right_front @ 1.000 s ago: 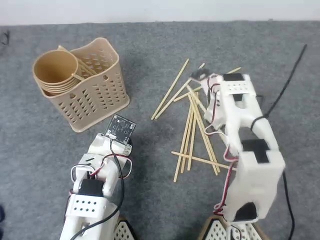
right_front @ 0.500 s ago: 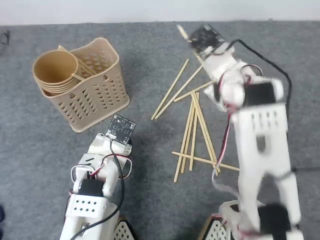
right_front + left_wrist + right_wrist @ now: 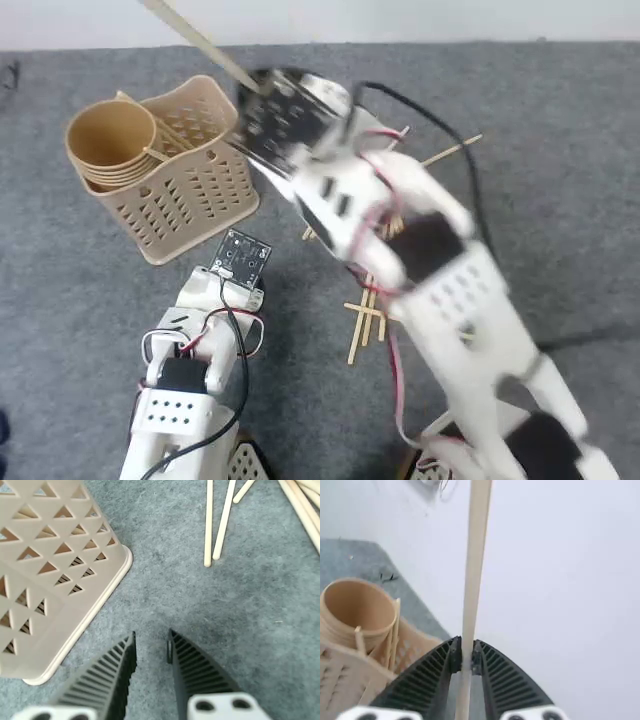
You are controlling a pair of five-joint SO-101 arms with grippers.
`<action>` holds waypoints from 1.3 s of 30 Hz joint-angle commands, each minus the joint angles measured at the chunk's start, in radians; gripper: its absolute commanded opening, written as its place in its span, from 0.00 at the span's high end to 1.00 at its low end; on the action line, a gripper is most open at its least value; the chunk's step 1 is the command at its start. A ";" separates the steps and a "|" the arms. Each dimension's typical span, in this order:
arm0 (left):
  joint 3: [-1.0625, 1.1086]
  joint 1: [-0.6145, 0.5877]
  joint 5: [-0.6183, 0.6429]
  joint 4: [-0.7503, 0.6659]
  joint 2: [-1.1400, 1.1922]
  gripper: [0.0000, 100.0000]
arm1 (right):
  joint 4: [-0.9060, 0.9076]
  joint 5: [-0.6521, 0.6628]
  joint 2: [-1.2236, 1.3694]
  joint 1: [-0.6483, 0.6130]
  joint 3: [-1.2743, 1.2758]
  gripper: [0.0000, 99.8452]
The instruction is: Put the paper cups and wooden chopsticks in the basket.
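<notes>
Grey felt mat (image 3: 70,330) over table; white wall (image 3: 500,18) along far edge.

We see soft, even, fairly bright light over the grey carpeted worktop (image 3: 580,120). The beige plastic basket with triangular holes (image 3: 190,200) throws only a faint shadow along its base. A dim, soft-edged patch lies on the worktop just ahead of the black ridged left claw (image 3: 151,636). The white wall (image 3: 570,580) behind the pale wooden chopstick (image 3: 477,555) is bright, with no hard glare.
</notes>
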 commanded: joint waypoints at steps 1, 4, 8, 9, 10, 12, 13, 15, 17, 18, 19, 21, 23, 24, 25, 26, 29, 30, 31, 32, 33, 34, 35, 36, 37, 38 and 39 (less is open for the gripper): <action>-0.008 0.005 -0.012 -0.026 -0.014 0.91 | -0.183 -0.008 0.232 -0.028 -0.169 0.99; -0.008 0.005 -0.012 -0.026 -0.014 0.91 | -0.119 -0.011 0.486 -0.036 -0.417 0.99; -0.008 0.005 -0.012 -0.026 -0.014 0.91 | -0.008 -0.014 0.794 -0.036 -0.809 0.99; -0.008 0.008 -0.012 -0.026 -0.014 0.91 | 0.027 -0.014 0.862 -0.039 -0.916 0.99; -0.008 0.018 -0.012 -0.026 -0.014 0.91 | 0.064 -0.014 0.926 -0.048 -1.020 0.99; -0.007 0.034 -0.014 -0.026 -0.014 0.91 | 0.131 -0.014 1.049 -0.068 -1.218 0.99; -0.007 0.035 -0.014 -0.026 -0.014 0.91 | 0.154 -0.009 1.104 -0.081 -1.307 0.99; -0.007 0.035 -0.014 -0.026 -0.014 0.91 | 0.189 -0.006 1.207 -0.101 -1.456 0.99; -0.007 0.035 -0.014 -0.026 -0.014 0.91 | 0.219 0.005 1.287 -0.111 -1.554 0.99; -0.007 0.035 -0.014 -0.026 -0.014 0.91 | 0.240 0.012 1.313 -0.111 -1.588 0.99; -0.007 0.035 -0.014 -0.026 -0.014 0.91 | 0.263 0.015 1.330 -0.111 -1.611 0.99; -0.007 0.035 -0.014 -0.026 -0.014 0.91 | 0.300 0.011 1.336 -0.111 -1.649 0.99; -0.007 0.035 -0.014 -0.026 -0.014 0.91 | 0.317 0.011 1.310 -0.113 -1.685 0.99; -0.007 0.035 -0.014 -0.026 -0.014 0.91 | 0.318 0.011 1.283 -0.113 -1.685 0.99; -0.007 0.035 -0.014 -0.026 -0.014 0.91 | 0.323 0.011 1.253 -0.113 -1.674 0.99; -0.007 0.035 -0.014 -0.026 -0.014 0.91 | 0.335 0.009 1.227 -0.113 -1.662 0.99; -0.007 0.035 -0.014 -0.026 -0.014 0.91 | 0.389 0.006 1.156 -0.107 -1.603 0.99; -0.007 0.035 -0.014 -0.026 -0.014 0.91 | 0.401 0.006 1.139 -0.105 -1.583 0.99; -0.007 0.035 -0.014 -0.026 -0.014 0.91 | 0.407 0.006 1.132 -0.105 -1.570 0.99; -0.007 0.035 -0.014 -0.026 -0.014 0.91 | 0.410 0.002 1.129 -0.105 -1.560 0.99; -0.007 0.035 -0.014 -0.026 -0.014 0.91 | 0.410 -0.017 1.127 -0.105 -1.557 0.99; -0.007 0.035 -0.014 -0.026 -0.014 0.91 | 0.407 -0.044 1.127 -0.108 -1.559 0.99; -0.007 0.035 -0.014 -0.026 -0.014 0.91 | 0.403 -0.071 1.127 -0.110 -1.559 0.99; -0.007 0.035 -0.014 -0.026 -0.014 0.91 | 0.403 -0.086 1.127 -0.113 -1.559 0.99; -0.007 0.035 -0.014 -0.026 -0.014 0.91 | 0.400 -0.095 1.129 -0.117 -1.559 0.99; -0.007 0.035 -0.014 -0.026 -0.014 0.91 | 0.390 -0.094 1.129 -0.124 -1.551 0.99; -0.007 0.035 -0.014 -0.026 -0.014 0.91 | 0.381 -0.094 1.132 -0.125 -1.547 0.99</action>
